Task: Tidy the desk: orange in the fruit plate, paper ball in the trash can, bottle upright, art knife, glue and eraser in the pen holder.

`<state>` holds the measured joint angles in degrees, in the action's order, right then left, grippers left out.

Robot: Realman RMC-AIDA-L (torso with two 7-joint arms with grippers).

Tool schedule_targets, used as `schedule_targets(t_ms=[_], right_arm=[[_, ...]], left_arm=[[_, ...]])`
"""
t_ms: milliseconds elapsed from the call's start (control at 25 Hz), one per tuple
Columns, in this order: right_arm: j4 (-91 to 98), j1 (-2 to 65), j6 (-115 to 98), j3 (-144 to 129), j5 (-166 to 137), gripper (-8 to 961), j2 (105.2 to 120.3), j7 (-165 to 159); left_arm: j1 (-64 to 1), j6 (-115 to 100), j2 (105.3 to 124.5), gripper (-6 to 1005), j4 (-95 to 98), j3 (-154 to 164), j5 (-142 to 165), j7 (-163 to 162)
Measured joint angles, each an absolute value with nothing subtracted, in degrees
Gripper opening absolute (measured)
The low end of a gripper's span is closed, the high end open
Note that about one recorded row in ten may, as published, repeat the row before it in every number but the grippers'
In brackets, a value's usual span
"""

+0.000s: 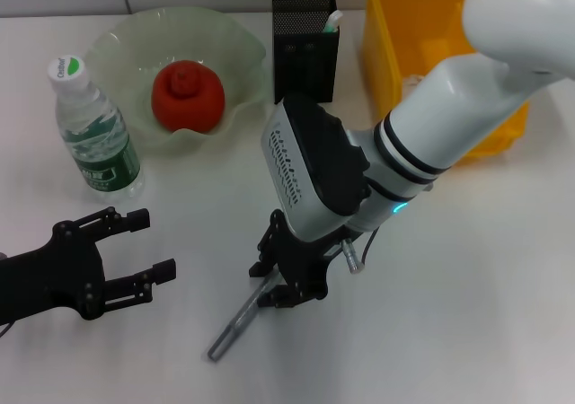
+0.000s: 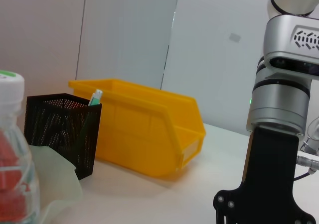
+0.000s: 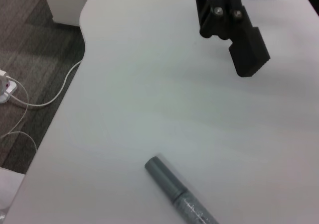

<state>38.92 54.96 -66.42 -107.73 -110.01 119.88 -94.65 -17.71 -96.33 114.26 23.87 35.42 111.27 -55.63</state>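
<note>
In the head view, the right pincer (image 1: pixel 289 289) is seen lowered over the art knife (image 1: pixel 235 321), a grey pen-shaped tool lying on the white tabletop (image 1: pixel 467 314); whether its fingers are pinching the knife cannot be told. The left pincer (image 1: pixel 153 242) is held spread near the tabletop's near left. The bottle (image 1: pixel 94 130) is seen upright beside the fruit plate (image 1: pixel 234 45), in which a red-orange fruit (image 1: pixel 187 96) lies. A green-capped item is seen in the black pen holder (image 1: pixel 305 49), beside the yellow bin (image 1: pixel 395 27)

In the left wrist view, the pen holder (image 2: pixel 60 129) and bin (image 2: pixel 144 129) are shown side by side

In the right wrist view, the knife (image 3: pixel 179 196) is shown flat on the tabletop (image 3: pixel 159 94)
</note>
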Motion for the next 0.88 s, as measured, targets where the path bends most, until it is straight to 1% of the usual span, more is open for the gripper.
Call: schedule_targets(t_ms=[200,360,480,600,880], right_arm=[[38.92,55.02,-65.4,-109.29,-109.5,343,119.88,-94.65],[38.93,55.05,-64.23,-110.76,-108.84,328,119.88,-94.65],[38.96,55.05,-64.18,-110.78,-108.81,253,119.88,-94.65],[39.98,54.68,-64.57,-110.2,-108.8,140,119.86,-94.69],[41.35,54.3,-67.36,-105.79,-109.59,139,119.27,-94.96]], left_arm=[[-17.87,-96.3,114.26,803,23.82,35.42,111.22,-55.8],[-17.97,-96.23,114.27,802,23.87,35.42,111.21,-56.28],[-18.02,-96.19,114.34,802,23.95,35.42,111.21,-56.41],[-17.96,-96.17,114.35,802,24.03,35.42,111.14,-56.43],[-17.87,-96.21,114.35,801,24.08,35.41,110.99,-56.46]])
